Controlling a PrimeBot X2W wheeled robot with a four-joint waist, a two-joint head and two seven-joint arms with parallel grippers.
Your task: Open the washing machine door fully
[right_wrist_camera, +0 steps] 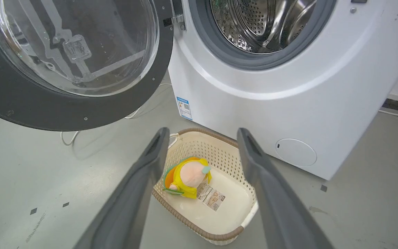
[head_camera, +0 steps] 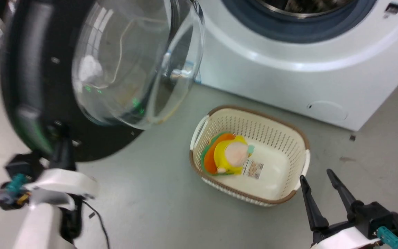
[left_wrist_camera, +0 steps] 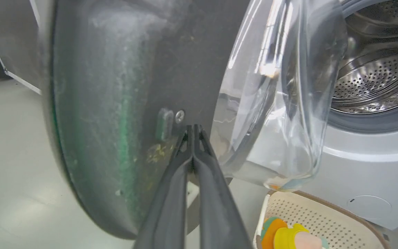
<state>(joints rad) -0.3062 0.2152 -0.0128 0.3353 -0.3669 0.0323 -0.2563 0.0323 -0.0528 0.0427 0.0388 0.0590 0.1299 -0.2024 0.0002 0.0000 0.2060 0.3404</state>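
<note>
Hinge side of the washing machine is where the washing machine door hangs, well clear of the round opening, with its metal hinge at the opening's edge. The clear glass bowl bulges from the door's black ring toward the machine's front. The steel drum and the grey gasket lie uncovered.

The left gripper is at the door's outer part, farthest from the machine. Its two dark fingers are pressed together with nothing between them. Their tips seem to rest against the black inner face just beside a small screw (the head view is too blurred here to confirm contact).

The right gripper hangs before the machine's front panel, apart from it. Its fingers are spread wide and empty, pointing toward the machine.

On the floor just in front of the machine sits a cream basket with a brown rim. A yellow and orange plush toy lies in the end nearer the door. A blue label sticker marks the machine's lower corner on the hinge side. The small round flap sits low on the front panel, on the side away from the hinge.
</note>
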